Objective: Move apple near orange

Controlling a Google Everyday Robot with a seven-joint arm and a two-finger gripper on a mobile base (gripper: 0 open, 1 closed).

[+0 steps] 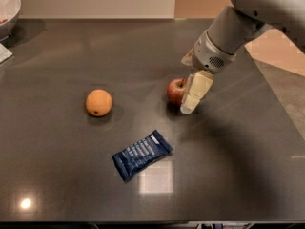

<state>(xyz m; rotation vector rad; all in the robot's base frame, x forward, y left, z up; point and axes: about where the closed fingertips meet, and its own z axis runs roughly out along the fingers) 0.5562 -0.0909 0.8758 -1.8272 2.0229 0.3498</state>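
Note:
The red apple (pixel 175 90) sits on the dark table (pixel 238 166), right of the middle. The pale orange (pixel 98 102) sits to its left, well apart from it. My gripper (pixel 191 97) hangs from the grey arm that comes in from the upper right. It is low over the table, right against the apple's right side, and covers that edge of the fruit.
A dark blue snack packet (pixel 142 154) lies in front, between the two fruits. A white bowl (pixel 7 8) stands at the far left corner, with a white scrap (pixel 4 53) below it. The table's right edge runs close behind the arm.

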